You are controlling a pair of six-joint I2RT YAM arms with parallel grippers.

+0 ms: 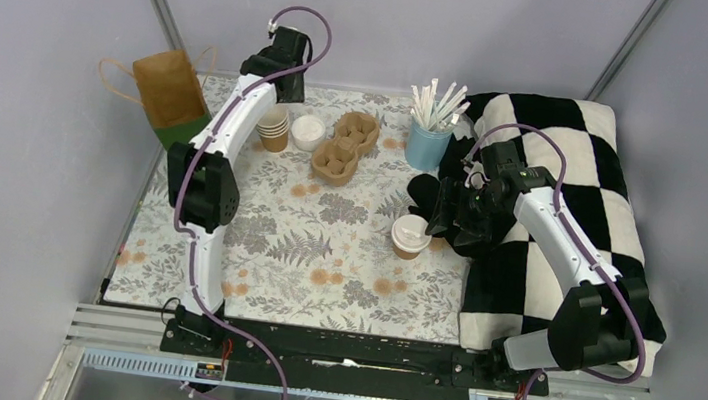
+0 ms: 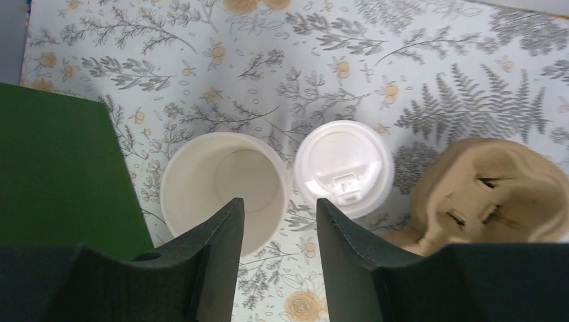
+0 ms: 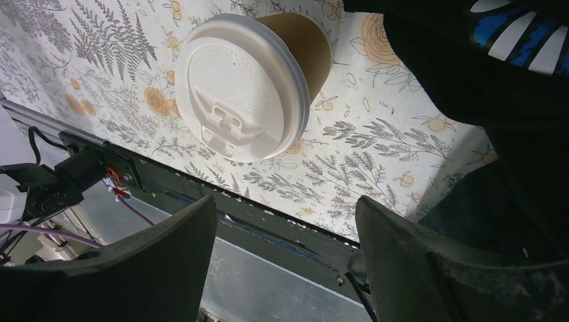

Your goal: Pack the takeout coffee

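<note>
Left wrist view has the left gripper (image 2: 278, 204) with jaws parted, above the unlidded cup (image 2: 221, 181), its loose lid (image 2: 343, 168) just beside on the bench (image 2: 402, 54). Right gripper (image 3: 285, 208) gapes empty; the lidded cup (image 3: 251, 87) stands upright just ahead of it.

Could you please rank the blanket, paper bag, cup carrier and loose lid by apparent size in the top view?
Largest to smallest:
blanket
paper bag
cup carrier
loose lid
The middle two look fairly close.
</note>
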